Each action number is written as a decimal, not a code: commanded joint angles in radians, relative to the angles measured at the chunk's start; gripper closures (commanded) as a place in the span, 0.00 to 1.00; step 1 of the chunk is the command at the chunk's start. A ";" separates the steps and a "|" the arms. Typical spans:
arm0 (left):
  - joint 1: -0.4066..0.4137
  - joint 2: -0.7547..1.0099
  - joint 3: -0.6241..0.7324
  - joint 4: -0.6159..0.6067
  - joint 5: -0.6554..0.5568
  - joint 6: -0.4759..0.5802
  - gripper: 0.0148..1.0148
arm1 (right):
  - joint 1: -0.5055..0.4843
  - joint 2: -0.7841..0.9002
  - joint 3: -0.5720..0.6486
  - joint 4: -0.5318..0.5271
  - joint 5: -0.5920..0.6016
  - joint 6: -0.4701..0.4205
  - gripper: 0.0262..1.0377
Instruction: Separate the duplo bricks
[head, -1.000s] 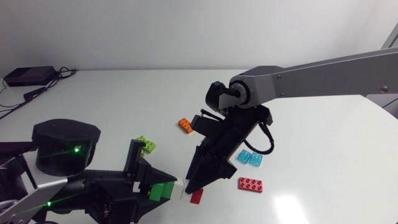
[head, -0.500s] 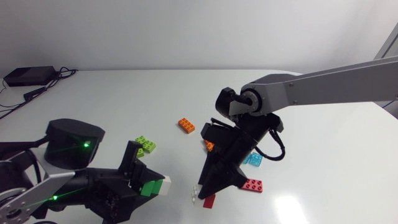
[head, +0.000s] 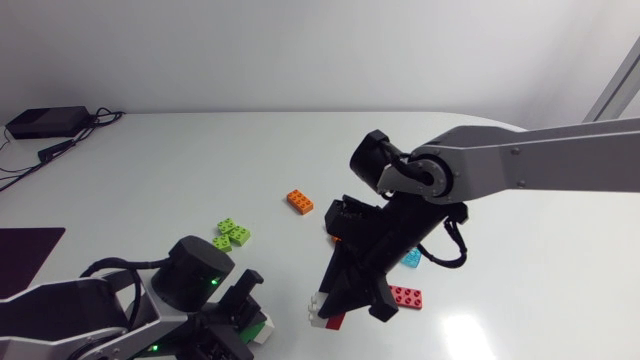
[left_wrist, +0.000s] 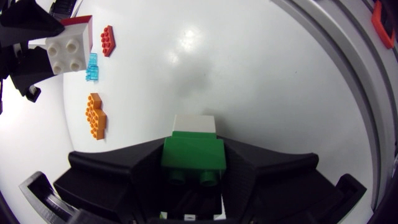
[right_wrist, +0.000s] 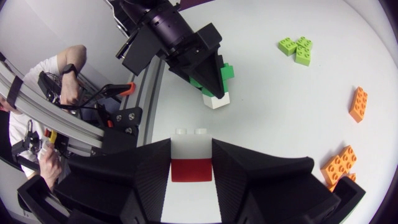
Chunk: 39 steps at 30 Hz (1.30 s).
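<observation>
Duplo bricks sit in both grippers, in two stacks held apart. The left gripper (head: 252, 328) hangs low by the near edge of the white table (head: 200, 160), left of the middle. It is clamped on a green-and-white duplo stack (left_wrist: 193, 154), with the green block between the fingers and the white block jutting ahead of their tips. The right arm comes in from the right edge and slants down toward the near edge around the middle. The right gripper (head: 322, 315) grasps a red-and-white duplo stack (right_wrist: 191, 169) from two sides, the red block between the fingers and the white block ahead of it, studs facing away. A strip of bare surface separates the two stacks, so they do not touch.

Loose pieces lie around the right gripper. A flat red studded plate (head: 405, 296) lies just beside it toward the right edge. A translucent blue brick (head: 411, 259) lies a little farther from the near edge, partly hidden by the arm. A pair of orange bricks (right_wrist: 339, 165) lies under the arm's wrist. A single orange brick (head: 299, 202) lies near the middle of the surface. A cluster of lime green bricks (head: 232, 234) lies between it and the left arm.

Open white surface runs from the single orange brick to the far edge, and from the red plate to the right edge. A black box with cables (head: 45, 122) sits at the far left corner.
</observation>
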 joint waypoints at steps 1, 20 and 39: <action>-0.011 0.069 -0.012 -0.004 -0.023 0.021 0.50 | 0.021 -0.039 -0.044 0.043 0.021 0.054 0.82; 0.109 -0.076 0.074 0.030 0.049 -0.008 0.04 | -0.014 -0.056 -0.051 0.120 0.021 0.085 0.82; 0.161 -0.168 0.151 -0.018 0.136 -0.020 0.04 | -0.018 -0.059 -0.026 0.091 0.001 0.087 0.82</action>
